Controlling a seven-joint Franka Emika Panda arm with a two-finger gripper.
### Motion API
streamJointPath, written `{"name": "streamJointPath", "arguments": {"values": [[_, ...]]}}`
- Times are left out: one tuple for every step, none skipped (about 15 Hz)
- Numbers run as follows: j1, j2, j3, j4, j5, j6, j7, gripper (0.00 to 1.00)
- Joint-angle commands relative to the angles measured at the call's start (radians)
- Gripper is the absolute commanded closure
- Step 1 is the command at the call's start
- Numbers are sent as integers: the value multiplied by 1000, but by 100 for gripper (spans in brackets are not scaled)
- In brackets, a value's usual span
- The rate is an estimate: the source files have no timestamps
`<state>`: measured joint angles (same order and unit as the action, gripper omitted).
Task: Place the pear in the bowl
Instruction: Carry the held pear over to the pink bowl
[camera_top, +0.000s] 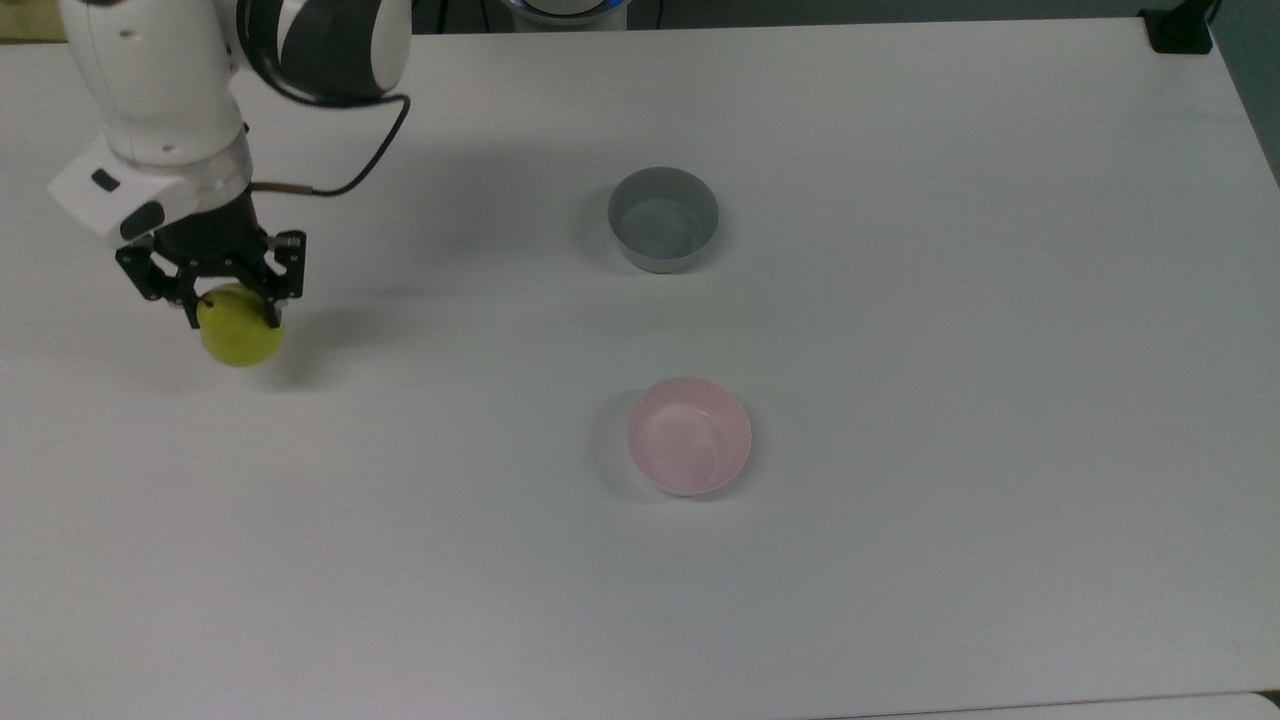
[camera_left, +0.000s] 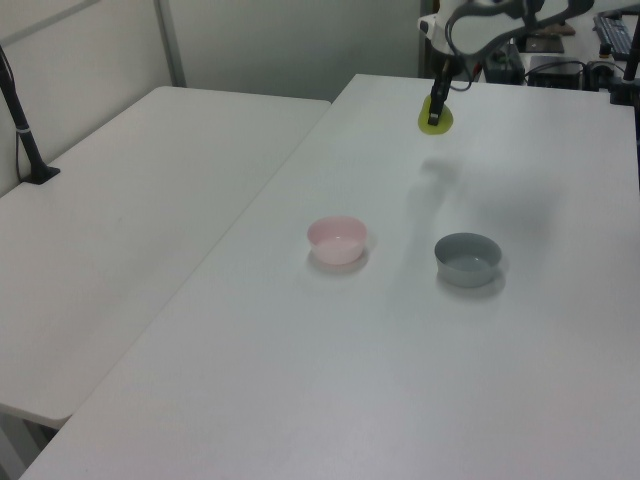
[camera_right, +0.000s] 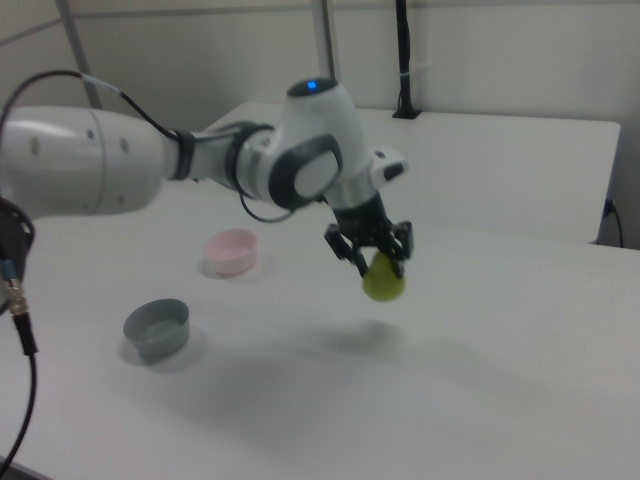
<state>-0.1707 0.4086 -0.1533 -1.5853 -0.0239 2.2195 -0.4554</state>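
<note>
Gripper: upper left of the top view, jaws closed on the top of the pear, pointing down.
Pear: held clear of the table; in the right view its shadow lies on the surface below it.
Pink bowl: centre of the top view, well apart from the pear.
Grey bowl: above the pink bowl in the top view.
Bowls: 2, both empty.

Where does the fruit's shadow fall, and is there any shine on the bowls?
Right view: the pear casts a soft, detached shadow on the table below. Top view: the pink bowl has faint glossy streaks inside; the grey bowl looks duller.
</note>
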Motion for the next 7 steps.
{"name": "streamJointPath", "arguments": {"values": [[8,-125,52,-8,-10,-168,58,100],[20,-146,61,-8,-8,-196,81,100],[40,-163,64,-8,-8,-225,96,100],[69,-189,64,-8,-7,-265,124,99],[89,-207,64,-8,-4,-285,145,98],[123,-217,64,-7,-1,-315,185,98],[149,-223,64,-7,-1,-326,222,98]]}}
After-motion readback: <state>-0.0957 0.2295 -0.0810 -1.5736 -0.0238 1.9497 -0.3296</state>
